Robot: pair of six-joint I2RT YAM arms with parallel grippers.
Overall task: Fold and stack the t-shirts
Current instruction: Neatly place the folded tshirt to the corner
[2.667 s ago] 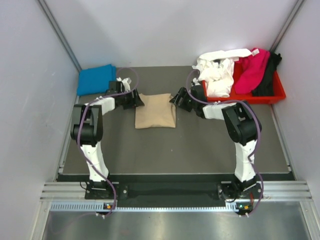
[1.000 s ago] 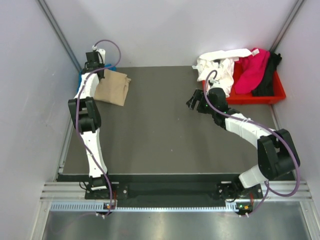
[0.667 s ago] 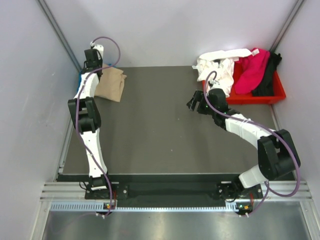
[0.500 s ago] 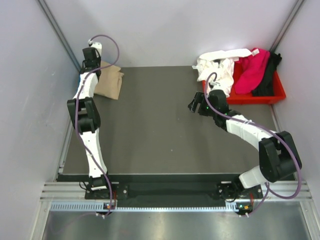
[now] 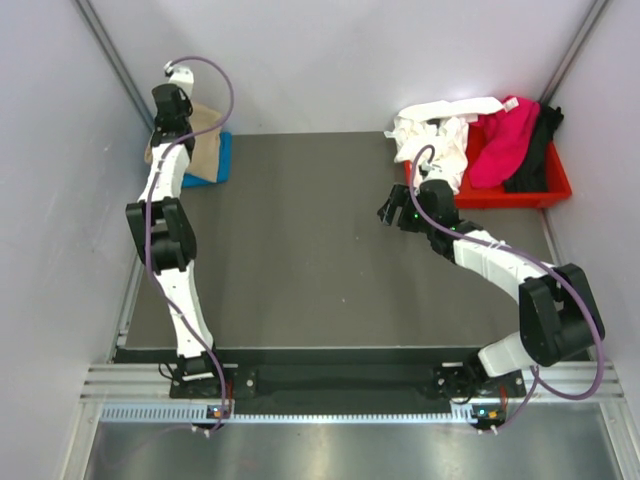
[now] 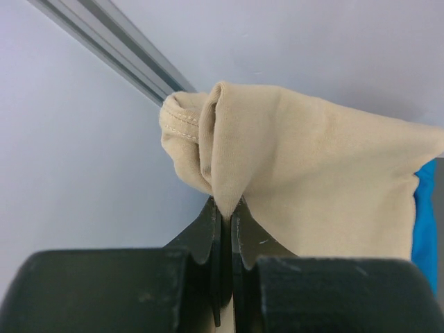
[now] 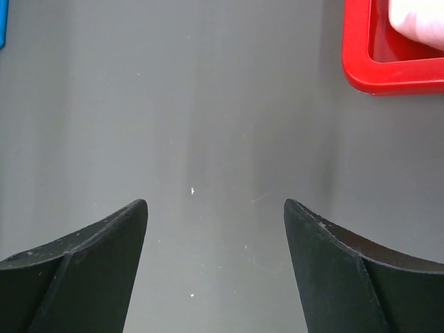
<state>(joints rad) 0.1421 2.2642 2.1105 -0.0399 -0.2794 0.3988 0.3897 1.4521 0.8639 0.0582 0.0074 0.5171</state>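
Note:
My left gripper (image 5: 178,124) is raised at the far left corner, shut on a fold of the tan t-shirt (image 5: 198,145). In the left wrist view the gripper (image 6: 225,208) pinches the tan t-shirt (image 6: 312,166), which hangs over the bright blue t-shirt (image 6: 427,215). The blue t-shirt (image 5: 222,158) lies on the table under it. My right gripper (image 5: 386,212) stands open over bare table, right of centre, and in its wrist view (image 7: 215,208) nothing is between the fingers. White (image 5: 435,140), magenta (image 5: 505,140) and black (image 5: 540,150) t-shirts lie heaped in and over the red tray (image 5: 545,190).
The red tray's corner (image 7: 368,69) with white cloth (image 7: 420,17) shows at the upper right of the right wrist view. Grey side walls and a metal rail (image 6: 104,41) close in the far left corner. The dark table mat (image 5: 320,260) spreads between the arms.
The left arm has carried the tan t-shirt further back and left, over the blue one. The right gripper has hardly moved and stays open.

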